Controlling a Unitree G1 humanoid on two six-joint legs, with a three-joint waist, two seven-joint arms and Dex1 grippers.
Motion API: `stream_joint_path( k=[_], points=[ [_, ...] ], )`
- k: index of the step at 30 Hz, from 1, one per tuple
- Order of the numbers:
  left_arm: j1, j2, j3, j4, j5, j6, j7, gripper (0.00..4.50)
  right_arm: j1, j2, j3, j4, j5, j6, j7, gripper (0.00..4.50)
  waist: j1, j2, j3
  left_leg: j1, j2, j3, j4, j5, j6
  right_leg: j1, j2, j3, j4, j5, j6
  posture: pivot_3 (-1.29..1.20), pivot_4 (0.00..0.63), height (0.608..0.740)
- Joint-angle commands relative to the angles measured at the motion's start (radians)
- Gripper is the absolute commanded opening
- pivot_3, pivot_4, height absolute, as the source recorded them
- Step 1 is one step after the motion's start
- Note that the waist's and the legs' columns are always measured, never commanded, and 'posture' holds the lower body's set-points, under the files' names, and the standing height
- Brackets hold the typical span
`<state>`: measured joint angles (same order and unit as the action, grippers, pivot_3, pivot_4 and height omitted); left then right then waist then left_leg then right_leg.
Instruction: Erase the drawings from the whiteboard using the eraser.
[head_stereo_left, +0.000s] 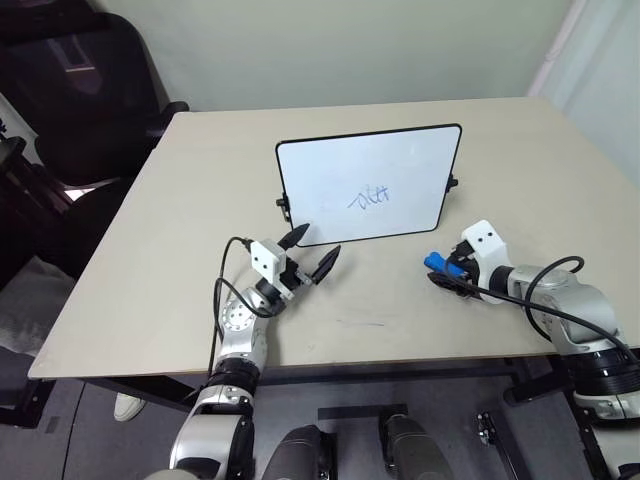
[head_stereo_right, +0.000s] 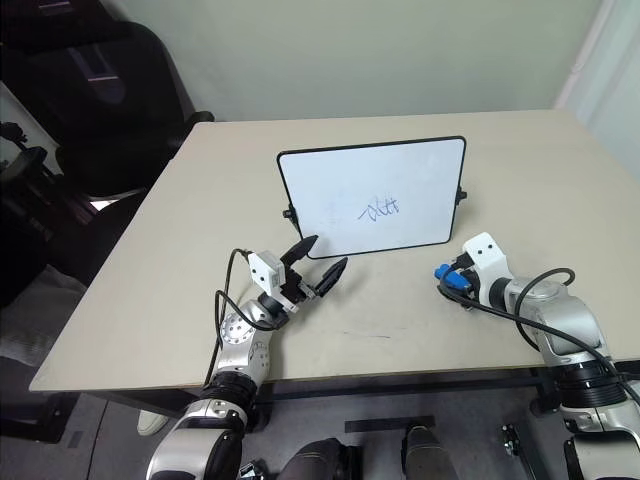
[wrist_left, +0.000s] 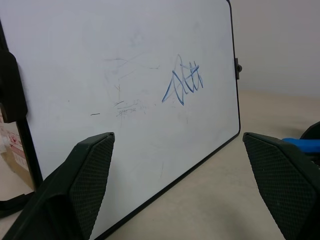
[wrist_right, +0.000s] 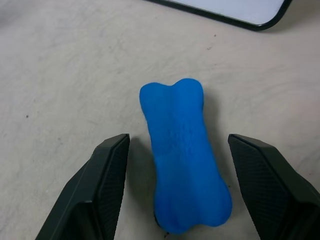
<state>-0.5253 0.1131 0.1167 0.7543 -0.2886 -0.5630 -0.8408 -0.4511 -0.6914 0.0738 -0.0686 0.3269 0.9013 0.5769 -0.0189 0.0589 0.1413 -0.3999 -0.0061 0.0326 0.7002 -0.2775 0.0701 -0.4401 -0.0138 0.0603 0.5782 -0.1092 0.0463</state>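
Observation:
The whiteboard (head_stereo_left: 320, 180) stands propped near the middle of the table, its face toward me. The drawings (head_stereo_left: 372, 197), a small blue scribble, sit just below the board's centre and are also in the left wrist view (wrist_left: 182, 82). My left gripper (head_stereo_left: 312, 250) is open just in front of the board's lower left corner, nothing between its fingers. The eraser (wrist_right: 182, 150), a bright blue block, lies flat on the table off the board's lower right corner (wrist_right: 260, 22). My right gripper (head_stereo_left: 440, 272) is open, with a finger on each side of the eraser (head_stereo_left: 437, 263) and a gap on both sides.
The beige table (head_stereo_left: 150, 300) reaches to a pale wall at the back. A black chair (head_stereo_left: 80, 90) stands off its far left corner. Bare tabletop lies between my two grippers and to both sides of the board.

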Motion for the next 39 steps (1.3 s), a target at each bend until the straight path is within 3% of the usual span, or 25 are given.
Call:
stream_joint_path(
  k=[1,3,10,15,25,33,39],
  points=[
    [0.030,0.014,0.017,-0.005,-0.011,-0.012,0.007,4.50,-0.006,-0.015,-0.002,-0.029,-0.006,-0.002,0.031,2.37,-0.001,0.000,0.000,0.000,0.000,0.000,0.000,0.000,0.000,0.000,0.000,0.000,0.000,0.000,0.000,0.00,0.150,0.726],
    [0.032,0.015,0.018,-0.009,-0.013,-0.011,0.007,4.50,-0.003,-0.021,-0.004,-0.034,-0.007,0.007,0.038,1.72,-0.003,0.000,0.000,0.000,0.000,0.000,0.000,0.000,0.000,0.000,0.000,0.000,0.000,0.000,0.000,0.00,0.150,0.726],
    [0.025,0.015,0.017,0.003,-0.013,-0.010,0.007,4.50,0.011,-0.023,-0.010,-0.066,-0.009,0.028,0.040,1.72,-0.004,0.000,0.000,0.000,0.000,0.000,0.000,0.000,0.000,0.000,0.000,0.000,0.000,0.000,0.000,0.00,0.150,0.726],
    [0.014,0.016,0.016,0.017,-0.011,-0.012,0.005,4.50,0.016,0.003,-0.038,-0.108,0.007,0.040,0.018,0.73,-0.004,0.000,0.000,0.000,0.000,0.000,0.000,0.000,0.000,0.000,0.000,0.000,0.000,0.000,0.000,0.00,0.150,0.726],
    [-0.001,0.018,0.014,0.039,-0.005,-0.018,0.005,4.50,0.031,0.112,-0.078,-0.203,0.031,0.054,-0.029,0.73,-0.005,0.000,0.000,0.000,0.000,0.000,0.000,0.001,0.000,0.000,0.000,0.000,0.000,0.001,-0.001,0.00,0.150,0.726],
    [-0.023,0.023,0.016,0.067,-0.006,-0.019,0.001,4.50,-0.129,0.316,-0.072,-0.176,-0.001,-0.030,-0.156,0.73,-0.008,-0.002,0.001,0.000,0.000,0.000,0.000,0.003,0.001,-0.002,0.001,0.000,0.001,0.004,-0.005,0.00,0.150,0.726],
    [-0.032,0.024,0.016,0.075,-0.006,-0.025,-0.002,4.50,-0.291,0.419,-0.042,0.047,-0.125,-0.203,-0.276,0.73,-0.007,-0.002,0.001,-0.001,0.001,0.000,0.000,0.003,0.001,-0.004,0.001,0.000,0.001,0.005,-0.006,0.00,0.150,0.726]
  ],
)
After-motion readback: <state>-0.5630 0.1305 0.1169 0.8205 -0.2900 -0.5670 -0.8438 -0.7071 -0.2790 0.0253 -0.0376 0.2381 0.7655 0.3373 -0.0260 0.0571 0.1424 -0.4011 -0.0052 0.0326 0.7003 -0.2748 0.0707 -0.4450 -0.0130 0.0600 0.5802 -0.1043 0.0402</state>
